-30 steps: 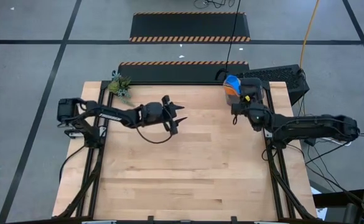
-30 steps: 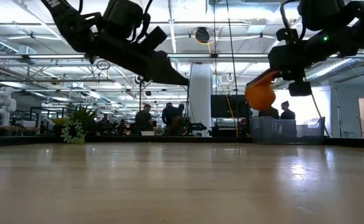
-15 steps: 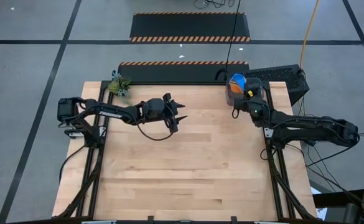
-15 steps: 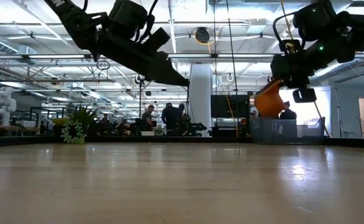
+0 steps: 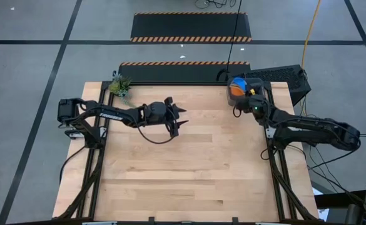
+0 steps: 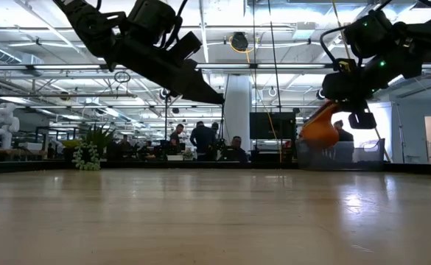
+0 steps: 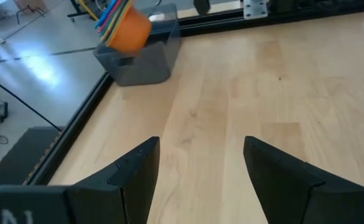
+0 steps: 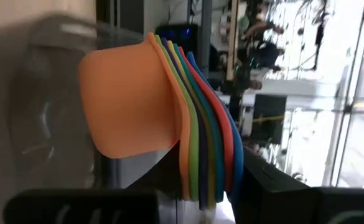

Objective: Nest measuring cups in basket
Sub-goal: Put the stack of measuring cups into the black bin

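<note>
Right wrist view, nested measuring cups [image 8: 163, 118] rainbow rims, unseen overhead

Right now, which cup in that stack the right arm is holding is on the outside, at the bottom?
The orange cup. It is the only one whose whole bowl shows; the others, nested inside it, show only thin coloured rims, with blue at the far end.

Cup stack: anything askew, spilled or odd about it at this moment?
Nothing spilled. The cups are nested and held tilted by the right gripper above the basket, not yet inside. The left gripper hangs open over mid-table.
</note>
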### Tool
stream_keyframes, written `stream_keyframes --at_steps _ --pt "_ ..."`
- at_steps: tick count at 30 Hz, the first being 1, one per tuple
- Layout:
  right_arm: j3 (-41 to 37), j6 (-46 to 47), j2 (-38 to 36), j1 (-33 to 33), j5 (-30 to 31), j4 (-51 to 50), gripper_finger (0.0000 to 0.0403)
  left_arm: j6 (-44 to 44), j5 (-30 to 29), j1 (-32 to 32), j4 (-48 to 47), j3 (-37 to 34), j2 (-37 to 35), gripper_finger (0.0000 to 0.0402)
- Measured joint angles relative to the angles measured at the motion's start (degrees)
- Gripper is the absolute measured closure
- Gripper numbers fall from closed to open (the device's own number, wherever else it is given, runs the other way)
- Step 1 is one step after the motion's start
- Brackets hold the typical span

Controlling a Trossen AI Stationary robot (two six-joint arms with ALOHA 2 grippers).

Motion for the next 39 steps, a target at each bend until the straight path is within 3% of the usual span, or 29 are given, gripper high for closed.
stream_keyframes --at_steps 12,32,39 --pt "0.0 5.02 0.42 -1.81 -0.46 -4.19 0.0333 0.28 0.0 -0.23 -3.88 0.0 0.0 0.0167" --pt "0.17 19.52 6.93 -0.35 -15.44 -2.54 0.0332 0.35 -0.02 -0.39 -4.87 0.0 0.0 0.0167" --pt "0.07 18.19 7.04 2.03 -18.77 0.07 0.0332 0.96 -0.02 -0.39 -4.18 0.0 0.0 0.0167"
